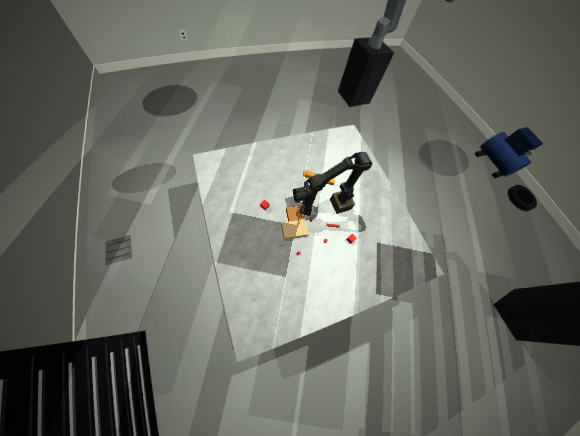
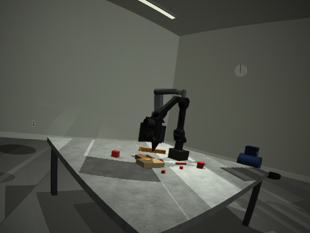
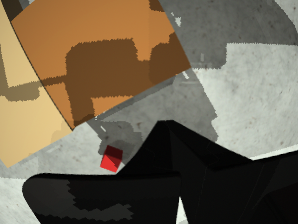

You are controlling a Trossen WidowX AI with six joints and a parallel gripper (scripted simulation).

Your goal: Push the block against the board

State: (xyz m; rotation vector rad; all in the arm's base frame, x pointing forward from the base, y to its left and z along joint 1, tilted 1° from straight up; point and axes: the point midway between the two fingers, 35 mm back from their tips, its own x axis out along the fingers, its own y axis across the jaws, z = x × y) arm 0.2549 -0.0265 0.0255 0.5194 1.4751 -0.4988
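Note:
The orange-brown square block (image 1: 293,214) (image 2: 142,156) (image 3: 115,25) lies flat beside the pale tan board (image 1: 295,230) (image 2: 150,163) (image 3: 25,120). One side of the block runs along a side of the board, with a thin dark line between them in the wrist view; whether they touch fully I cannot tell. Their near edges there look about in line. My gripper (image 1: 306,213) (image 2: 153,149) (image 3: 164,128) is shut and empty. Its tip points down, a little off the block's edge and seemingly above the table. The arm hides part of the block in the top view.
A small red cube (image 1: 312,219) (image 3: 111,159) lies by the gripper. Two larger red cubes (image 1: 265,204) (image 1: 352,238) lie to either side. A red stick (image 1: 333,225) (image 2: 180,163) and small red cubes (image 1: 325,241) (image 1: 299,253) lie nearby. An orange bar (image 1: 312,174) (image 2: 144,149) lies behind the arm.

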